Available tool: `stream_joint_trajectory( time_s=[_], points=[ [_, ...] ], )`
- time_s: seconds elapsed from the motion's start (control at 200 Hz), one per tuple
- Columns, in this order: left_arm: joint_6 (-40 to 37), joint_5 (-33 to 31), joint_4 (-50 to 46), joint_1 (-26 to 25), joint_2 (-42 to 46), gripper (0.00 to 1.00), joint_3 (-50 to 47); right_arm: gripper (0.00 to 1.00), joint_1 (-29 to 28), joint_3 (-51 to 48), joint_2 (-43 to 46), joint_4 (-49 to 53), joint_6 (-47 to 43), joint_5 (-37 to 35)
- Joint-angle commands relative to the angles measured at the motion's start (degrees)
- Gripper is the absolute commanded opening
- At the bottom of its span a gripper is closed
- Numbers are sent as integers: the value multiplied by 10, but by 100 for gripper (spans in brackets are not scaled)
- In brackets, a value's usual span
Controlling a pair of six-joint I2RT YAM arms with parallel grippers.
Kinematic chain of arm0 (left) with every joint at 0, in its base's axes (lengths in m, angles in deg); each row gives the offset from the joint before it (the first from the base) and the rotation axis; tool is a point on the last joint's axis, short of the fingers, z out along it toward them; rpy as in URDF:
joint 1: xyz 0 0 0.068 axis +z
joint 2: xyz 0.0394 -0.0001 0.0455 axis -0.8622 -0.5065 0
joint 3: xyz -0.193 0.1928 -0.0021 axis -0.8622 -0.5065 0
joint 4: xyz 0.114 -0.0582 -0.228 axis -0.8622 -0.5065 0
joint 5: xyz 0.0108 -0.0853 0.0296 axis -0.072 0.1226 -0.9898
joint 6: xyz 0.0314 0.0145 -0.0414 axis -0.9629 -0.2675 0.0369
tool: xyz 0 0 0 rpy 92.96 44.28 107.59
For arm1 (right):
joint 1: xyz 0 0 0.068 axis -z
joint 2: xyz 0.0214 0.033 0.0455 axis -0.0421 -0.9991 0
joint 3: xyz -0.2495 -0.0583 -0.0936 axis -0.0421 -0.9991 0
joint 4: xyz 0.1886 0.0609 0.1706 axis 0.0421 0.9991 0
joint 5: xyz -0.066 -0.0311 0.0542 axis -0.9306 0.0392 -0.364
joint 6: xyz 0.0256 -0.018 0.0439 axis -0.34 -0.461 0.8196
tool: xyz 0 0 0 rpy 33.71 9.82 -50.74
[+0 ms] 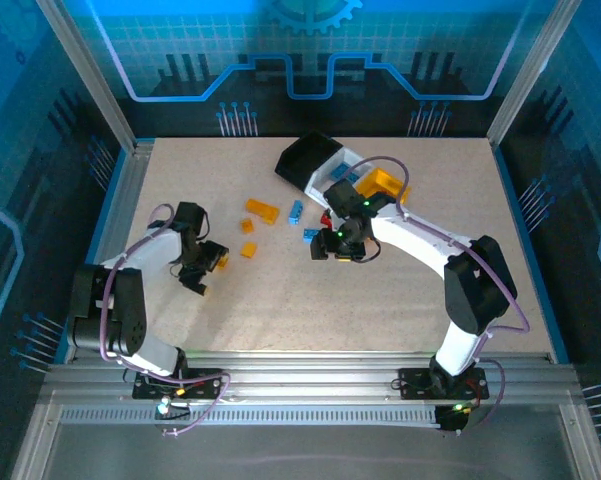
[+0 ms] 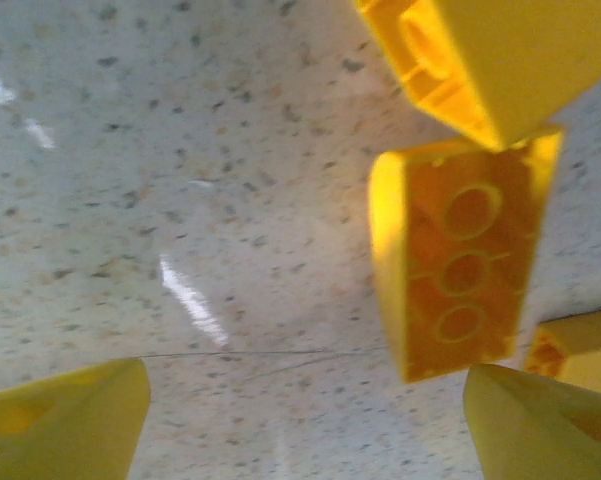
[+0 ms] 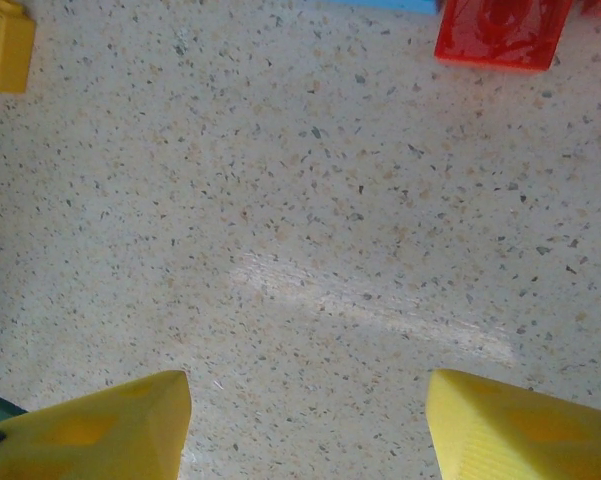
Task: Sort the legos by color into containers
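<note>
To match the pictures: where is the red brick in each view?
Top external: red brick near the picture's middle, just beyond the right gripper.
Right wrist: the brick at the top edge, right side.
Shared landmark: the right gripper, fingers at that picture's bottom corners.

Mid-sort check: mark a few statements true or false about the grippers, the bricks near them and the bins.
1. The left gripper and right gripper are both open, with nothing between their fingers. True.
2. The red brick ahead of the right gripper lies in a bin. False: it lies on the table.
3. The yellow brick ahead of the left gripper shows its hollow underside. True.
4. All three bins stand by the arm bases. False: the black bin, white bin and yellow-orange bin stand at the far side.
</note>
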Motion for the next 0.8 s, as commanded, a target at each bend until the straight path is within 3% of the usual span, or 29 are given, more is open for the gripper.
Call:
stream_joint_trajectory(
  time_s=[0.0, 0.36, 0.67, 0.795],
  points=[
    [48, 26, 28, 5, -34, 83, 26, 65, -7, -15, 12, -10, -7, 9],
    [69, 19, 59, 17, -70, 78, 15, 65, -5, -11, -2, -10, -14, 22],
    [65, 35, 75, 24, -92, 52, 18, 65, -2, -9, -3, -4, -19, 20],
    [59, 44, 81, 23, -83, 47, 10, 65, 0, -9, 2, 0, -21, 17]
  ],
)
